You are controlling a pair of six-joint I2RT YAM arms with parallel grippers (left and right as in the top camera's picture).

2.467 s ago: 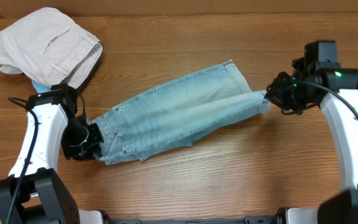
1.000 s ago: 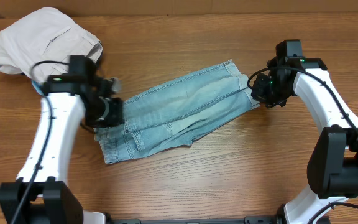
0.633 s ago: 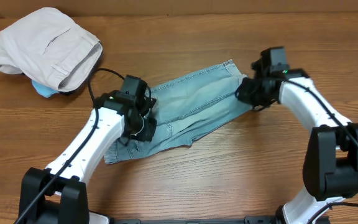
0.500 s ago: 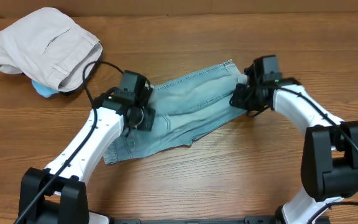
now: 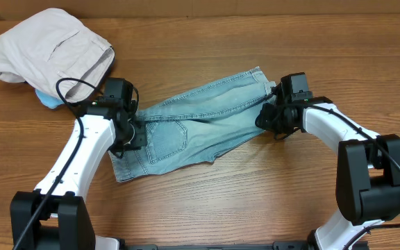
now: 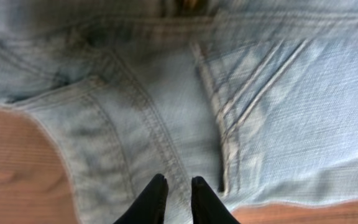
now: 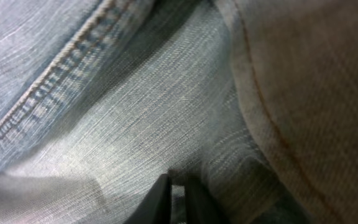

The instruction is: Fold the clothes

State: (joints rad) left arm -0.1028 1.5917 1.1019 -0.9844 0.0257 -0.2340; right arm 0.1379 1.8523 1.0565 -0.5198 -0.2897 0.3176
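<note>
Since half a second ago my left gripper [image 6: 178,188] has slid toward 9 o'clock along the jeans [image 5: 207,111], which lie at centre. Its fingers are nearly together and pinch nothing I can see. My right gripper [image 7: 178,191], at 3 o'clock, nips denim, and its body hides the hem. A tan patch [image 6: 188,4] at 12 o'clock is cut off and too blurred to read.

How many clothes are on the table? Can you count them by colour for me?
Light blue jeans: 1
Beige trousers: 1
Bright blue cloth: 1 (mostly hidden under the trousers, so I can't tell what it is)
Total: 3
</note>
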